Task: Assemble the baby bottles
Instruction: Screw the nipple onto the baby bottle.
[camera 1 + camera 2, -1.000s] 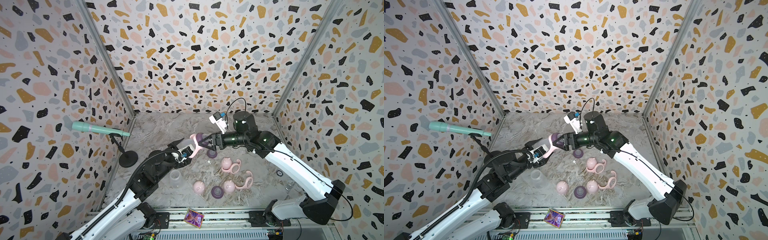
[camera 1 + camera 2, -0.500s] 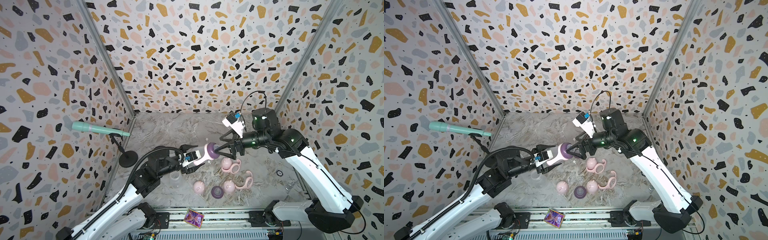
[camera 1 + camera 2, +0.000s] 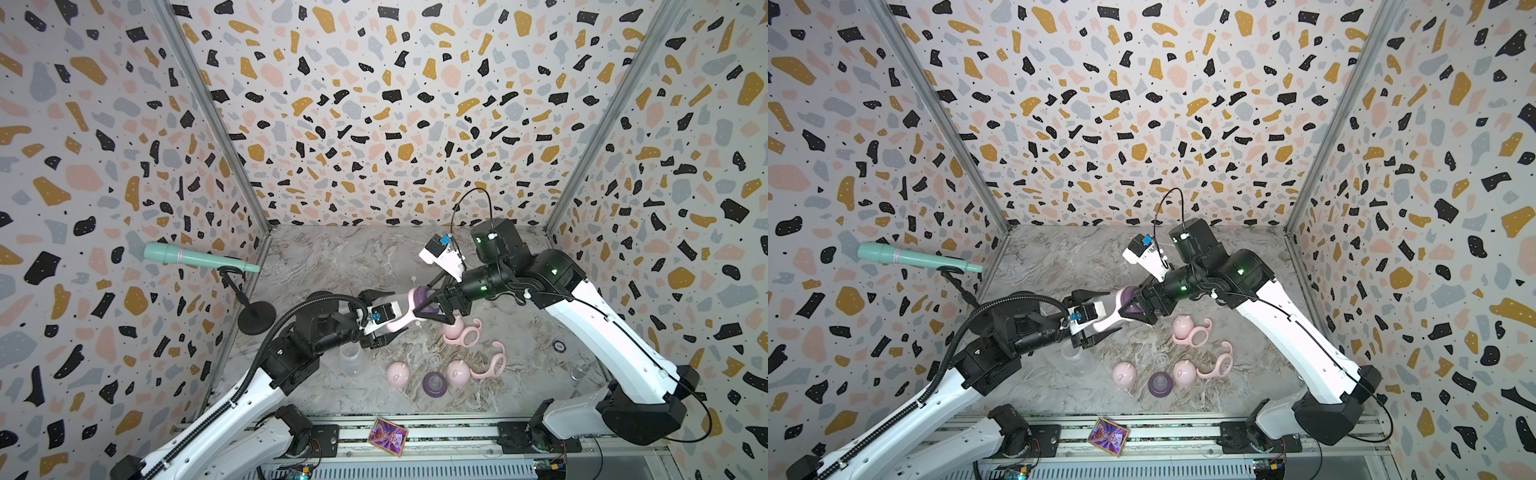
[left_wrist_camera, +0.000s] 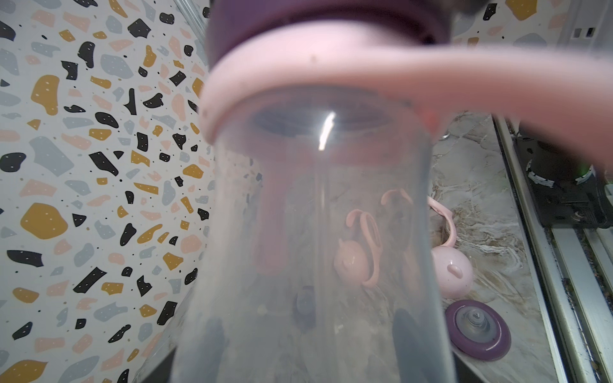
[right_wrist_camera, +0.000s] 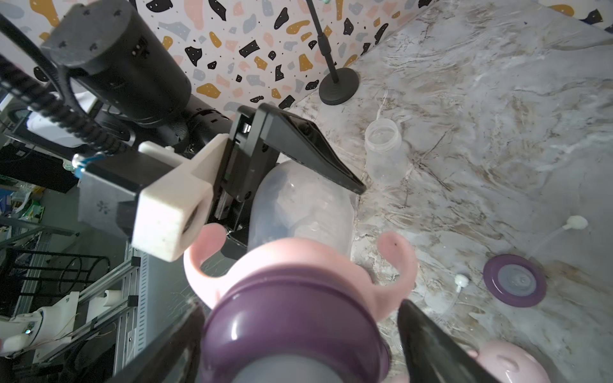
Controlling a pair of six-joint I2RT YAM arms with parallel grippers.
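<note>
The bottle is blurred, its base cut off

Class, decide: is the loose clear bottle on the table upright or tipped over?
Upright: the loose bottle stands on its base, bare mouth facing up.

The held bottle lies nearly level above the table, its clear body clamped in the left pincer, neck pointing right. It wears a pink collar with two curled handles and a purple ring, flanked by the spread jaws of the right pincer.

A bare bottle stands open-mouthed on the table at near left. Two dome caps sit near centre with a loose teat ring between them. A third cap lies farther back against a loose collar. Another collar lies right of the near caps.
</note>
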